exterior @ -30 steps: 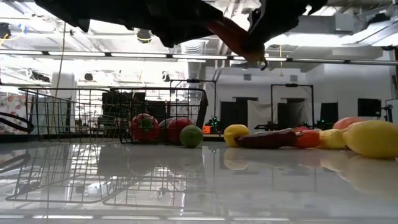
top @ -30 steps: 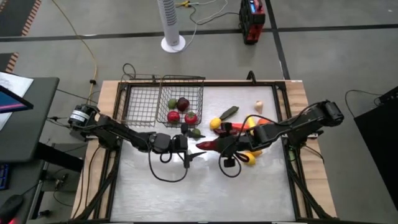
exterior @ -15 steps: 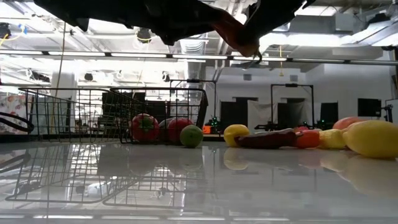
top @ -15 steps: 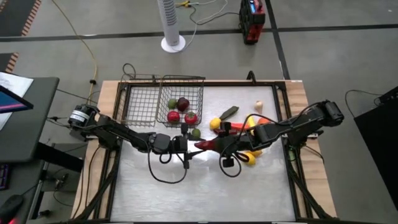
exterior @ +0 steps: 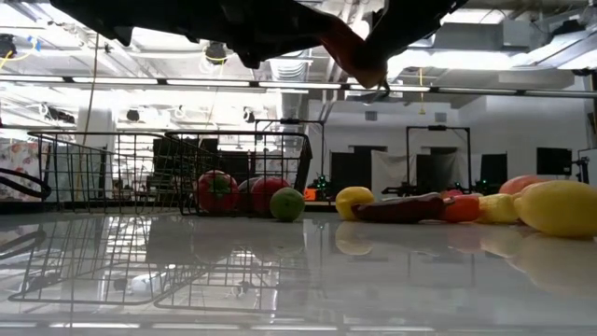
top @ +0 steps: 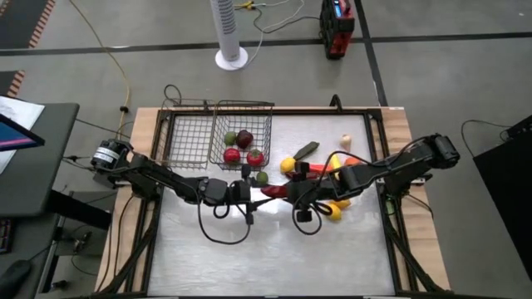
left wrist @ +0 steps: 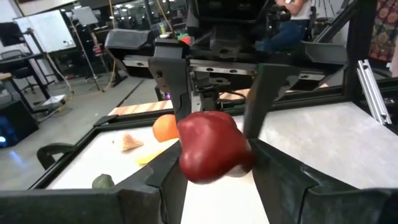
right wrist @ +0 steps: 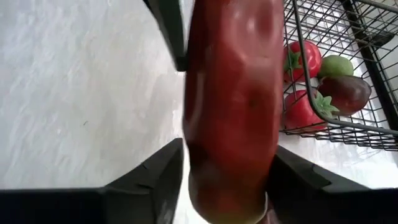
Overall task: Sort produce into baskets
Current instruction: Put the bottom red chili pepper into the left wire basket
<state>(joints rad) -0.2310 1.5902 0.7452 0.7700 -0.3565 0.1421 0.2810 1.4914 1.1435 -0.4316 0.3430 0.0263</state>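
Observation:
My right gripper [top: 293, 195] is opening on a long red pepper [top: 274, 192] held above the middle of the table; it also shows in the right wrist view [right wrist: 230, 106]. My left gripper [top: 252, 193] is part shut, and its fingers hold the pepper's left-hand end [left wrist: 211, 146]. The two black wire baskets stand at the far left, the shallower one [top: 187, 137] left of the deeper one [top: 243, 124]. Red, dark red and green round pieces [top: 241, 148] lie in the deeper one. More produce [top: 320, 170] lies on the table's right half. My right gripper is letting go of the long red pepper between its two fingers [right wrist: 155, 177], on the pepper's right-hand part [right wrist: 227, 180]. The fingers come slanting down from the table's right and lie along it. The pepper is lifted clear, its left-hand end toward the left gripper. My left gripper touches the pepper.
A green round fruit [top: 262, 177] lies on the table just in front of the deeper basket. A yellow round one [top: 288, 164], a dark green long one [top: 306, 150], orange and yellow pieces [top: 334, 208] lie under and beside the right arm. Bare tabletop [top: 266, 249] lies toward the near edge.
My right gripper has carried the red pepper a little up and toward the left gripper, so that its left-hand end now lies between the left fingers. The pepper stays clear of the table.

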